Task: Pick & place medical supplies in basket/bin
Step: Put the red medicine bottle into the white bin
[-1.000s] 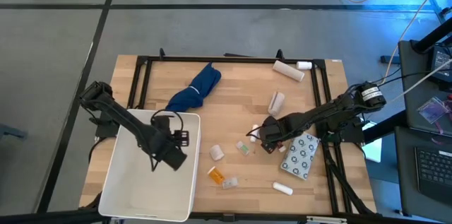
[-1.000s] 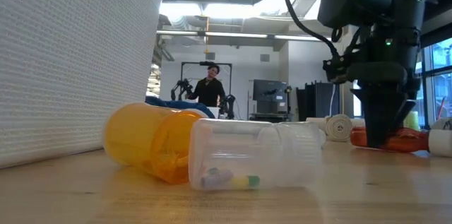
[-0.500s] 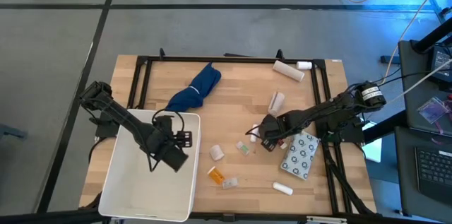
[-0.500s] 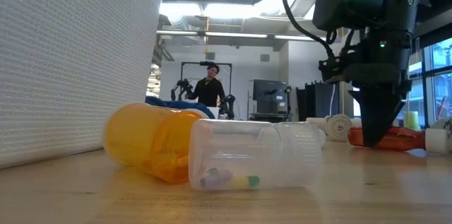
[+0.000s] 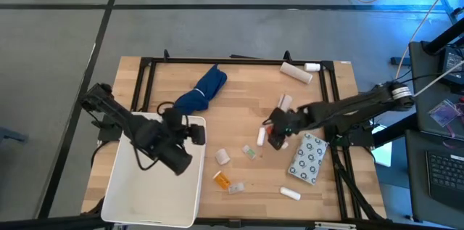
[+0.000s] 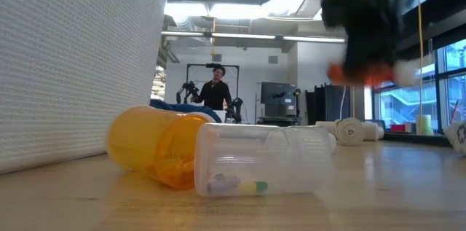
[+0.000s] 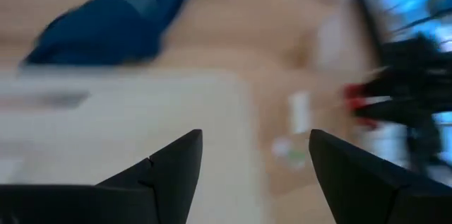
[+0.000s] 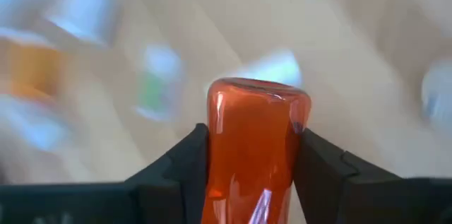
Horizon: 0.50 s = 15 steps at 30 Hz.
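Above table, right gripper gripping red bottle

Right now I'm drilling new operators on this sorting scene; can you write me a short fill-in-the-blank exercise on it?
1. The right claw is shut on the ____ bottle.
2. The left claw hangs open over the white ____.
3. The blue cloth lies on the ____, outside the tub.

Missing words: red; tub; table

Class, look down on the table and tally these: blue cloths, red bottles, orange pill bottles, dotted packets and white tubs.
blue cloth: 1
red bottle: 1
orange pill bottle: 1
dotted packet: 1
white tub: 1
Total: 5
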### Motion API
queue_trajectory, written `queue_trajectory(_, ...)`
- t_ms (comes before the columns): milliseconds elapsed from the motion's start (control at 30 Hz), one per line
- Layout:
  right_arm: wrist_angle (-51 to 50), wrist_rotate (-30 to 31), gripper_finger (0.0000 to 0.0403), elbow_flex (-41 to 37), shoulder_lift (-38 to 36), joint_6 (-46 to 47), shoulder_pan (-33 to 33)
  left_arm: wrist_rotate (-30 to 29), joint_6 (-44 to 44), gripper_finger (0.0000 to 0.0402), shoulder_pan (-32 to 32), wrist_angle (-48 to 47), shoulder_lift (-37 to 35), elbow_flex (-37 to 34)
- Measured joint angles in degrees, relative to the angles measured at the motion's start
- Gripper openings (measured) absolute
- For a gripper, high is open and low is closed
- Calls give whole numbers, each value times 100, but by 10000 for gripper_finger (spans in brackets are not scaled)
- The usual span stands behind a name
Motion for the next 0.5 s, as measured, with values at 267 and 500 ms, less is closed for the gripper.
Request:
queue_trajectory(267, 1527, 558, 162, 1163, -623, -1632, -303, -952, 3212, 253, 214, 1437, 0, 912)
queue_trajectory(500, 3670, -154, 162, 1895, -633, -3007, -297, -388, 6626, 253, 725, 3475, 90, 921)
